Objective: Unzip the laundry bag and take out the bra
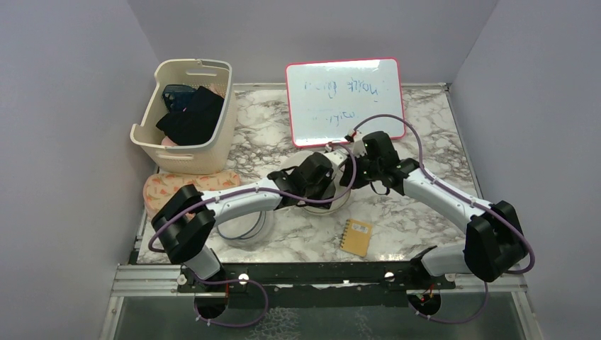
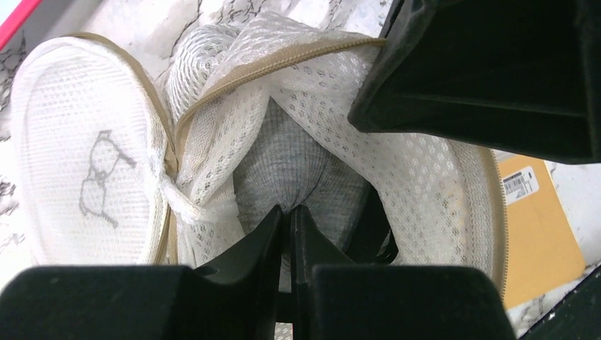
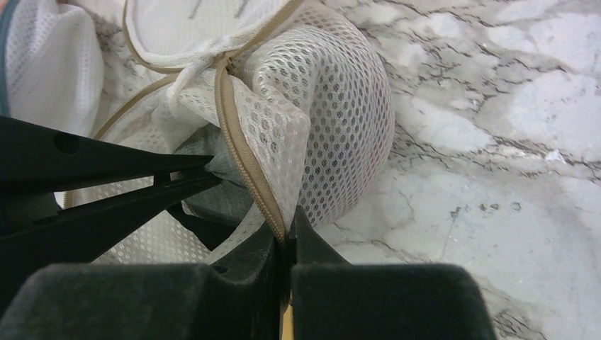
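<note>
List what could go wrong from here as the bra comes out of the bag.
1. The left end effector pinches only a small fold of the grey bra, so a pull could slip it free.
2. The right end effector holds the laundry bag by a thin strip at the zipper edge. If that slips, the bag may lift with the bra.
3. Around the opening, mesh folds crowd in, so the bra could snag.
</note>
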